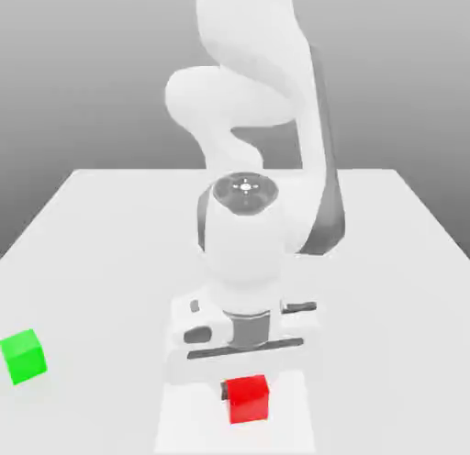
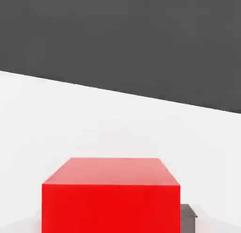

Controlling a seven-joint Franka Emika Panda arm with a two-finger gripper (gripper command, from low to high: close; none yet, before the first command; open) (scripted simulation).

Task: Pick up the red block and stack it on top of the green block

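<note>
The gripper (image 1: 244,382) sits low over the red block (image 1: 248,398) near the table's (image 1: 395,260) front edge, about midway along it. In the hand view the block (image 2: 111,201) looms large and close, with a dark fingertip (image 2: 188,218) pressed at its side, so the jaws look closed on it. The green block (image 1: 24,356) rests well apart, by the table's front corner on the exterior view's left. The step in hand seems to be the grasp. Next comes a straight lift, then a carry across to the green block, squaring up before lowering.
</note>
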